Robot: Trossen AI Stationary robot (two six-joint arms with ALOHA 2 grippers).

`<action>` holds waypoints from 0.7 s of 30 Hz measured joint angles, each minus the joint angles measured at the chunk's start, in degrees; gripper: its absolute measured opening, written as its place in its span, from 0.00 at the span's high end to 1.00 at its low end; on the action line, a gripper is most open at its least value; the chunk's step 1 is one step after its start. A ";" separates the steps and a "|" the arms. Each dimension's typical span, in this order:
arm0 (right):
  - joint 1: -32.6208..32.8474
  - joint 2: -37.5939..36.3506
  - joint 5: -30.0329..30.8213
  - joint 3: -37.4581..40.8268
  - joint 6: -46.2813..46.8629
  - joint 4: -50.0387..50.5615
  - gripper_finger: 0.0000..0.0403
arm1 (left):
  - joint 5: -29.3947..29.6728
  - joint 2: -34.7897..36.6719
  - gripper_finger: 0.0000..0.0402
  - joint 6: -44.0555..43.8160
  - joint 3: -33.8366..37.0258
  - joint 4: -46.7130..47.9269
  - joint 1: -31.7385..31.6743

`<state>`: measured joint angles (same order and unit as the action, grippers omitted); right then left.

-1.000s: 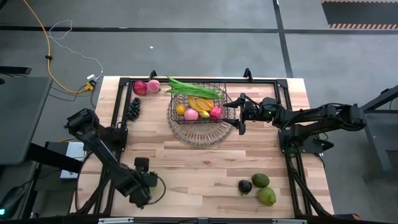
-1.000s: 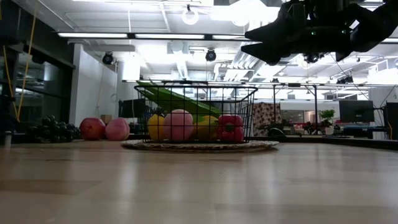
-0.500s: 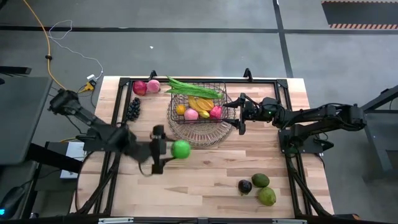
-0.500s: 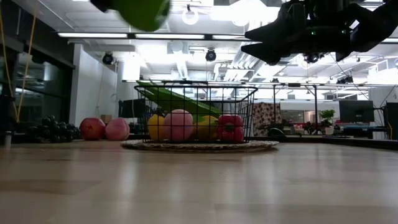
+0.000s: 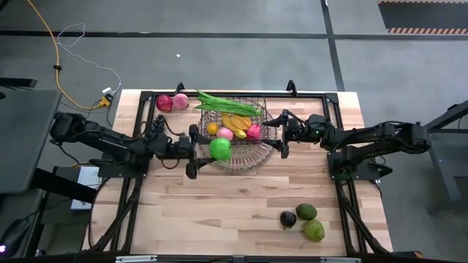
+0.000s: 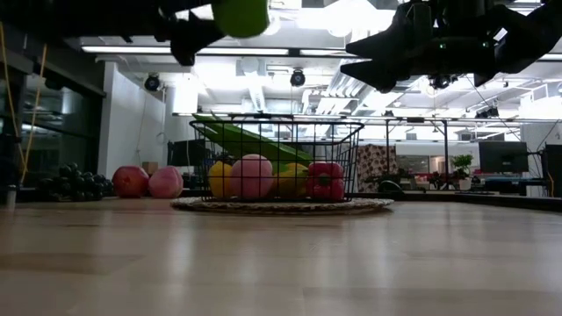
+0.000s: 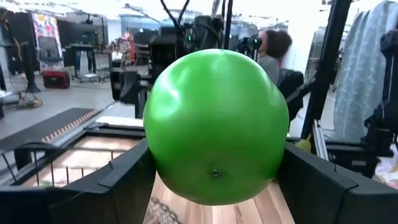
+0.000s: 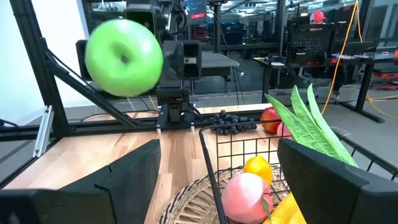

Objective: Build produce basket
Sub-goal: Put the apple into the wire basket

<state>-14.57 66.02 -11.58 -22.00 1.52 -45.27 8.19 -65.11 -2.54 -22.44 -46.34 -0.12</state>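
Left gripper (image 5: 196,151): closed on a green apple (image 5: 220,149), one dark finger pressed to each side of it, as the left wrist view shows (image 7: 216,124).
Green apple: held in the air, up off the table, at the left edge of the basket (image 5: 265,117); in the low view it hangs high above the basket rim (image 6: 239,12).
Left arm: reaches across the table from the left side toward the middle.
Right gripper (image 5: 284,134): fingers spread apart, nothing between them, just beside the basket's right side and above the table.
Right arm: stretches in from the right edge of the table.
Basket: dark wire mesh, standing on a round flat woven mat (image 5: 241,158) near the far middle of the table (image 5: 241,204).
In the basket: long green pods (image 5: 227,104) lying across the far rim, a banana (image 5: 238,121), an orange piece (image 5: 212,128), a pink piece (image 5: 225,134) and a red piece (image 5: 254,131).
Left of the basket: a red fruit (image 5: 164,102) and a pink fruit (image 5: 180,101) side by side at the far edge, dark grapes (image 5: 157,127) nearer.
Near right of the table: a dark purple piece (image 5: 288,218) and two green pieces (image 5: 306,212) (image 5: 314,231), well apart from the basket.
Beyond the table: a person's head shows in the left wrist view (image 7: 273,46).
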 joint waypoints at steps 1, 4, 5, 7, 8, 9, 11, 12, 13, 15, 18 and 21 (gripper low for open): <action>0.00 0.00 0.00 0.00 0.00 0.00 0.22 | -0.02 -0.24 0.30 -0.09 0.19 0.20 0.02; 0.00 0.00 0.00 0.00 0.00 0.00 0.22 | -0.02 -1.22 0.30 0.13 0.20 0.26 0.02; 0.00 0.00 -0.01 0.00 0.05 -0.01 0.22 | 0.01 -1.27 0.30 0.10 0.20 0.28 0.02; 0.00 0.00 0.01 0.00 0.11 -0.01 0.22 | 0.97 -1.29 0.30 0.17 0.20 0.03 0.02; 0.00 0.00 0.01 0.00 0.07 -0.01 0.22 | 1.54 -1.29 0.30 0.16 0.20 0.04 0.02; 0.00 0.00 0.01 0.00 0.05 -0.01 0.22 | 1.96 -1.29 0.30 0.16 0.20 0.06 0.02; 0.00 0.00 0.01 0.00 0.03 -0.01 0.22 | 2.55 -1.29 0.30 0.16 0.20 0.04 0.02; 0.00 0.00 0.01 0.00 -0.01 -0.01 0.22 | 2.56 -1.29 0.29 0.16 0.20 0.06 0.02; 0.00 0.00 0.01 0.00 -0.08 -0.01 0.22 | 2.62 -1.29 0.29 0.16 0.20 0.06 0.02; 0.00 0.00 0.03 0.00 -0.22 -0.01 0.22 | 2.69 -1.29 0.29 0.19 0.20 0.06 0.02; 0.00 0.00 0.03 0.00 -0.22 -0.01 0.22 | 2.75 -1.29 0.29 0.19 0.20 0.01 0.02; 0.00 0.00 0.03 0.00 -0.24 -0.01 0.22 | 5.30 -1.29 0.29 0.21 0.18 -0.05 0.07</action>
<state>-14.57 66.02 -11.55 -22.00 1.28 -45.28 13.48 -66.39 -2.33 -22.26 -46.39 -0.05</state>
